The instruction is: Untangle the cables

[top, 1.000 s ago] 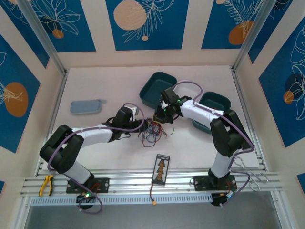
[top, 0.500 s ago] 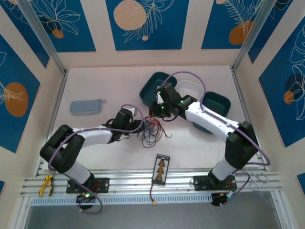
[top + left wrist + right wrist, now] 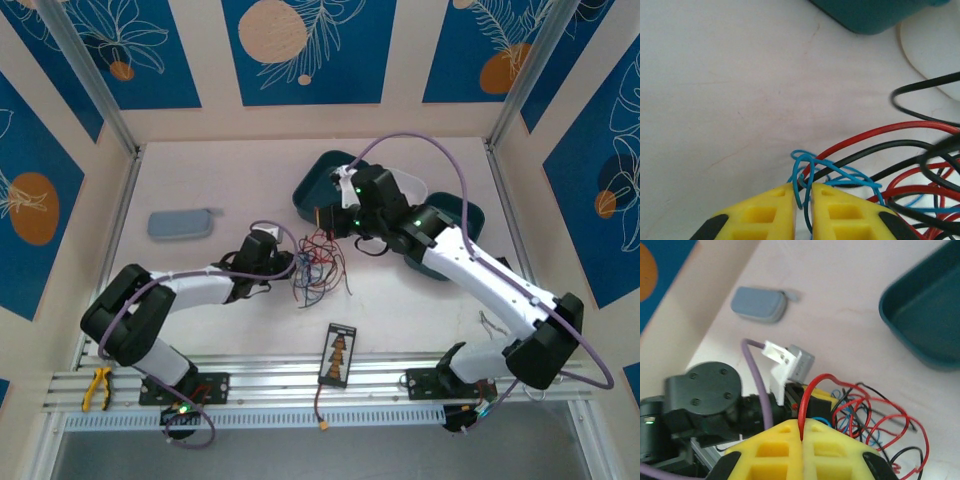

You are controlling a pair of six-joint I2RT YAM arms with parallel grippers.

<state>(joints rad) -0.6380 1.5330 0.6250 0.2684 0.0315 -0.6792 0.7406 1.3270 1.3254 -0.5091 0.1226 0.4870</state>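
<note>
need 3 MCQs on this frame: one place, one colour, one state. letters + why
1. In the top view, where is the grey pouch relative to the cable bunch?
A. To its left, apart on the table
B. Hanging from the right gripper
C. Lying on top of the bunch

2. What colour is the wire pinched by the right gripper?
A. Blue
B. Black
C. Red

3. What state is the left gripper in?
A. Wide open over bare table
B. Shut on a blue wire
C. Shut on the pouch

Answers:
1 A: the pouch lies on bare table well left of the wires.
2 C: a red wire runs down into the seam between its closed jaws.
3 B: its jaws stand almost together with a blue wire caught between them.
</note>
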